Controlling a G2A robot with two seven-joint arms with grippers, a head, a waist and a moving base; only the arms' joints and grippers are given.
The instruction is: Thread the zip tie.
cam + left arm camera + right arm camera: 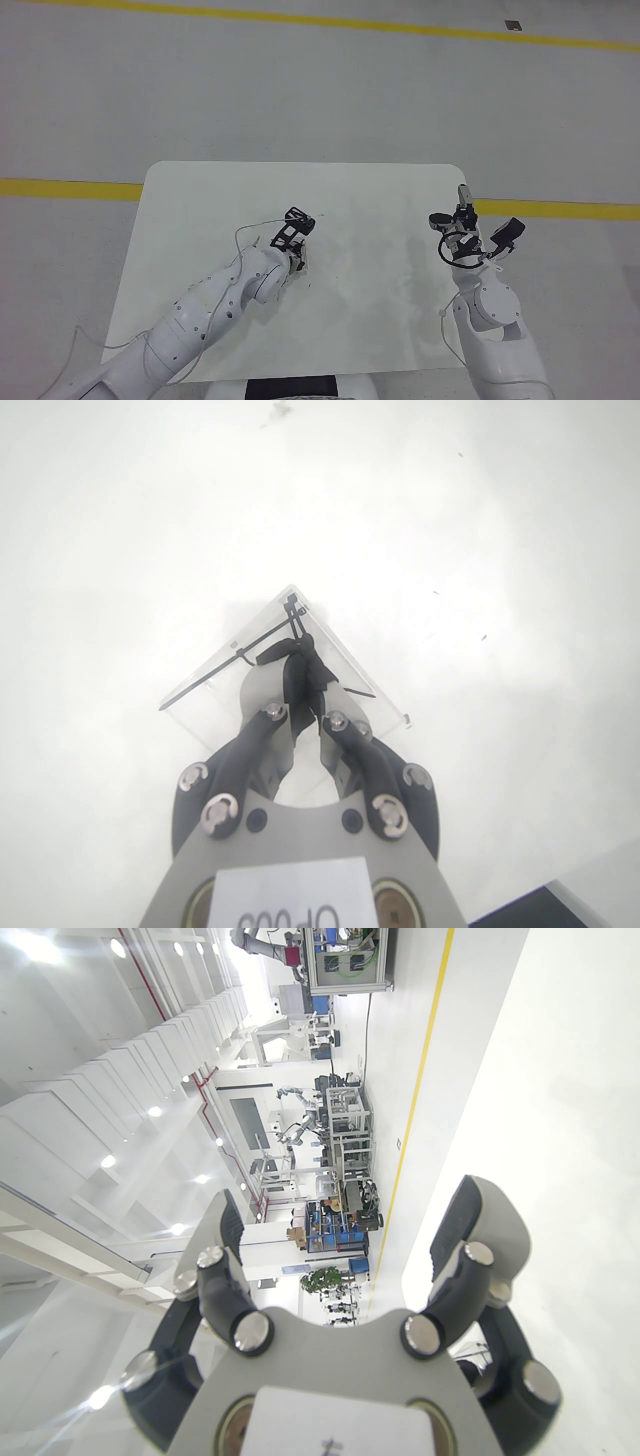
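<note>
Top view: left gripper (295,245) is hanging over the table (200,200), near the centre. Right gripper (473,225) is sitting at the 3 o'clock edge.

Left wrist: fingers are pressing together, seemingly pinching the zip tie (240,655) on the clear plate (220,700). Strap is lying flat along one plate edge, head at the far corner. Best to feed the tail straight, in line with the head's slot.

Right wrist: fingers are standing wide apart, holding nothing.

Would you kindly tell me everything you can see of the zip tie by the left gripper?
The zip tie is a thin, black, plastic-looking strap lying slanted across a clear square plate on the white table. One end overhangs the plate's edge; the other runs toward a small blocky head near the corner farthest from the left gripper, whose fingers are closed on the strap. Whether it is threaded cannot be told.
</note>
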